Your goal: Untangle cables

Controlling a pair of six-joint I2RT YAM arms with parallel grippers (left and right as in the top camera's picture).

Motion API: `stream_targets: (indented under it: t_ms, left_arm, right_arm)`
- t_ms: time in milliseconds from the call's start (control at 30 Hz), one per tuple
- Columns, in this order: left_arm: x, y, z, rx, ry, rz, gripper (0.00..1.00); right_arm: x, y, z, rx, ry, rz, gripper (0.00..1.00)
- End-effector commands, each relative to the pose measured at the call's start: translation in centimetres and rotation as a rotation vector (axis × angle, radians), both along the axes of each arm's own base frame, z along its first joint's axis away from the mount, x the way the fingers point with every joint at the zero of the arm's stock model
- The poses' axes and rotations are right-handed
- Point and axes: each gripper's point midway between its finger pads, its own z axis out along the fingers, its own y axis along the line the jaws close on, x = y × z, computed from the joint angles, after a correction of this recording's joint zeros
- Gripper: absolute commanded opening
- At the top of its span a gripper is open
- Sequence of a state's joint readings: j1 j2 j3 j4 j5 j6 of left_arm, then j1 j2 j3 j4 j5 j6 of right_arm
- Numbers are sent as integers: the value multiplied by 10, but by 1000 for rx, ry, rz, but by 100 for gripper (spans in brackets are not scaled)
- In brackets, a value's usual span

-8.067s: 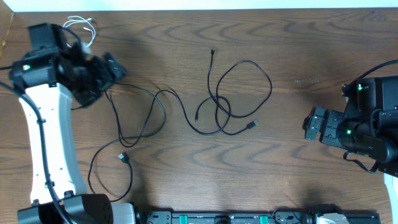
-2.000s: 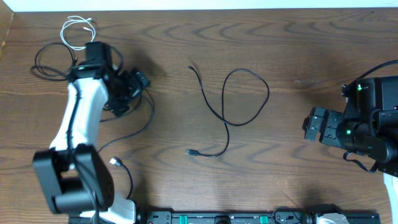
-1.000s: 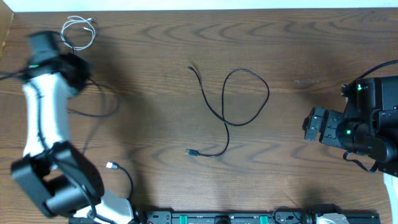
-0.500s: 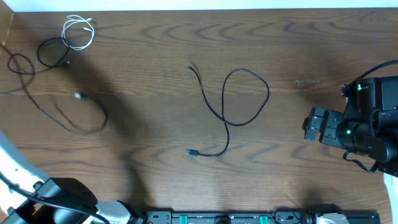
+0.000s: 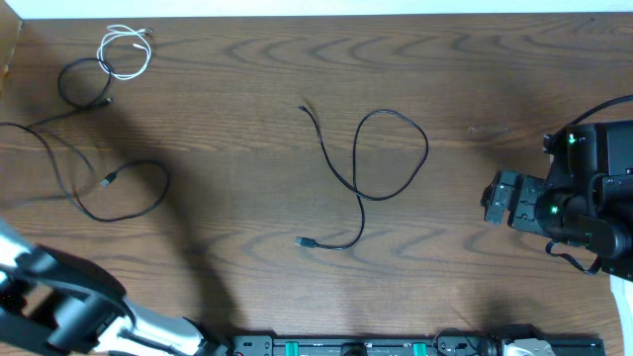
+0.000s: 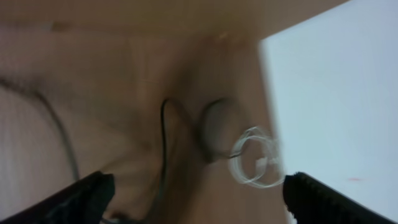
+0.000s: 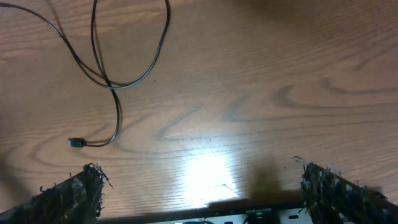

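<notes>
One black cable (image 5: 376, 158) lies alone mid-table in a loop, its plug (image 5: 305, 240) at the front. It also shows in the right wrist view (image 7: 112, 74). Two more black cables lie at the far left: a small coil (image 5: 82, 84) and a wider loop (image 5: 134, 198). The white cable (image 5: 126, 51) is coiled at the back left, touching the small black coil. My left gripper (image 6: 199, 199) is open and empty at the left; only its arm (image 5: 49, 297) shows overhead. My right gripper (image 7: 205, 193) is open and empty at the right (image 5: 492, 198).
The table's back edge runs close behind the white coil. A black rail with green lights (image 5: 346, 346) lines the front edge. A thick black lead (image 5: 603, 107) runs off the right arm.
My left arm has swung away from the back left to the front left corner. The black cable it carried now lies loose at the far left. The right arm has not moved.
</notes>
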State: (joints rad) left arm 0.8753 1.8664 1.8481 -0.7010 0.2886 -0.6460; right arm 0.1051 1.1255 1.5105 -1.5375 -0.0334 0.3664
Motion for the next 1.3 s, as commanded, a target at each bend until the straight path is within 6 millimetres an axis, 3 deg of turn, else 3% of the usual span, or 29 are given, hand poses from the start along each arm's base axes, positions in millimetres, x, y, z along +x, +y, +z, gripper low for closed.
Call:
stream_targets:
  t_ms: [0, 167, 267, 533, 633, 767, 933, 1133, 1267]
  left_arm:
    - [-2, 1, -27, -1, 96, -53, 94]
    - [-7, -11, -42, -61, 144, -64, 94]
    - [-11, -27, -51, -114, 189, -84, 87]
    - [-14, -99, -99, -278, 381, -222, 84]
    - [-30, -119, -126, -261, 547, -245, 84]
    - [-59, -129, -155, -201, 764, -233, 84]
    - [-78, -145, -179, -265, 829, -187, 85]
    - [-93, -160, -195, -360, 843, -84, 85]
    - [-87, -172, -213, -418, 781, -94, 84]
  right_arm:
    - [0, -2, 1, -1, -2, -14, 99]
    - [0, -2, 1, -1, -2, -14, 99]
    - [0, -2, 1, -1, -2, -14, 99]
    - [0, -2, 1, -1, -2, -14, 99]
    - [0, -2, 1, -1, -2, -14, 99]
    - [0, -2, 1, -1, -2, -14, 99]
    - [0, -2, 1, -1, -2, -14, 99]
    - [0, -2, 1, -1, -2, -14, 99]
    - [0, -2, 1, -1, -2, -14, 99]
